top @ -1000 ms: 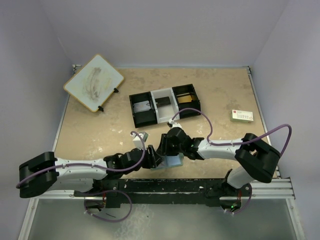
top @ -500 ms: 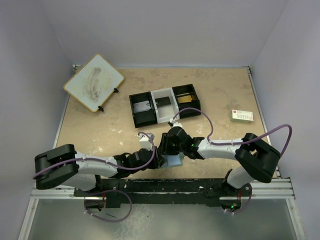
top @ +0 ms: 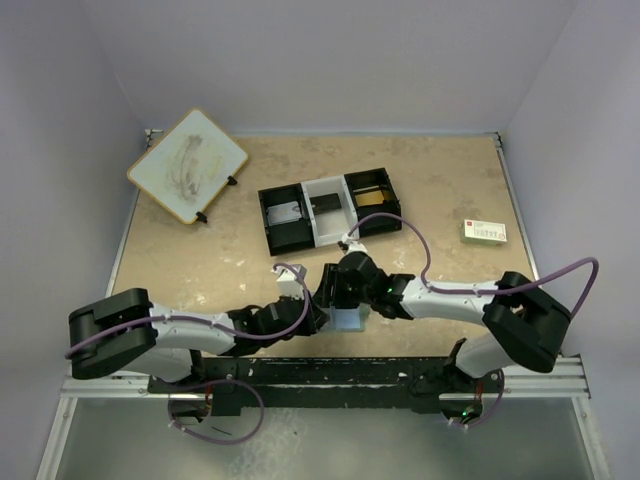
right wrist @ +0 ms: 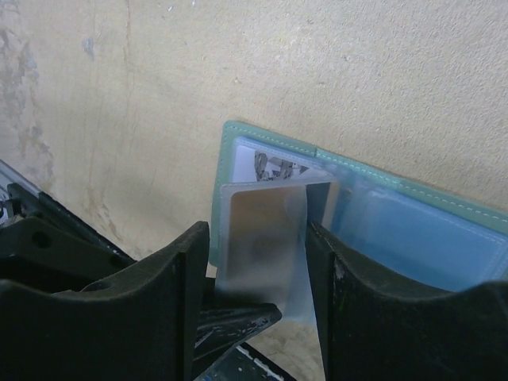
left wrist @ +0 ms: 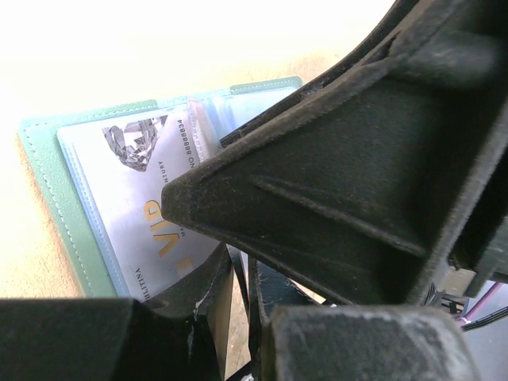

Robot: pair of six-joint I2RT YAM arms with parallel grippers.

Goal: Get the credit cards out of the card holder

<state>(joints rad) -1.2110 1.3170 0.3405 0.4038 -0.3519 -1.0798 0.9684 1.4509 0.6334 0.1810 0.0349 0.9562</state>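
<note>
The card holder lies open near the table's front edge, with a grey-green rim and pale-blue pockets. A pale bluish-grey card printed "VIP" with a diamond sits in one pocket, and its top also shows in the right wrist view. My left gripper is shut on a thin translucent pocket panel and holds it raised. My right gripper is open, with its fingers on either side of that panel. No orange-gold card shows in the holder.
A black-and-white three-compartment tray stands behind the grippers; a gold flat piece lies in its right compartment and a grey one in its left. A white box lies at the right, and a tilted board at the back left.
My left arm has folded its elbow inward and moved its gripper slightly right, shutting it on the holder's pocket panel. My right arm has shifted slightly, and its gripper stays over the holder.
</note>
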